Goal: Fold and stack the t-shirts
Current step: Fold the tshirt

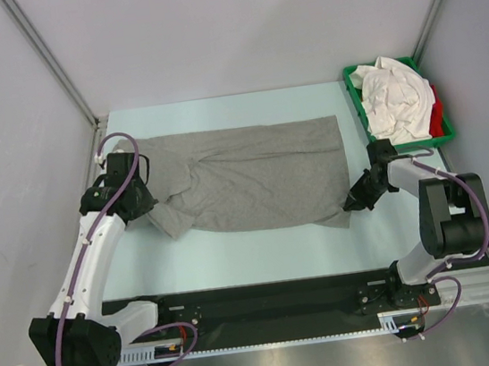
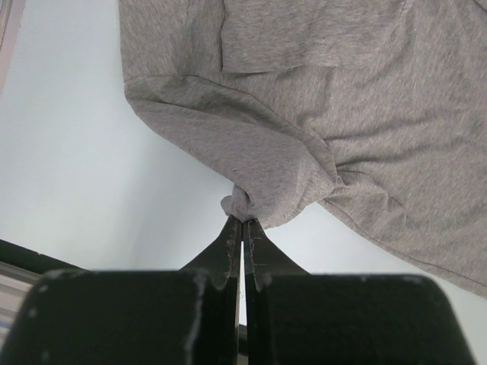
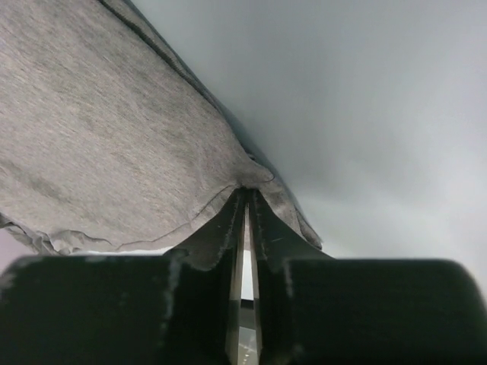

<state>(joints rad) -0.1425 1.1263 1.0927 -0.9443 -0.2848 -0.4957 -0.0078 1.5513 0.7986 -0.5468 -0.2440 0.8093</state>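
At the left, the left gripper (image 1: 151, 211) has its jaws pressed fully together on a small bunched fold of the grey t-shirt (image 1: 244, 178). The wrist view shows that knot of cloth pinched at the fingertips (image 2: 242, 222), with creases fanning away from it. This looks like the near-left corner, by a sleeve, a sensible spot to take if that edge is to be lifted evenly. The shirt lies spread lengthways across the middle of the table (image 1: 263, 257), mostly flat and already narrowed, so it probably awaits a fold along its length. At its near-right corner the right gripper (image 1: 353, 204) has its jaws all but together around the hem (image 3: 228, 190). From its own camera the cloth appears caught between the tips, though the angle is too shallow to be sure how deep the bite is. With both near corners held, the arms are placed to raise one edge together. In the far right corner stands the green tray (image 1: 352, 88), holding crumpled white shirts (image 1: 395, 95) and a red shirt (image 1: 437, 119) not yet folded.
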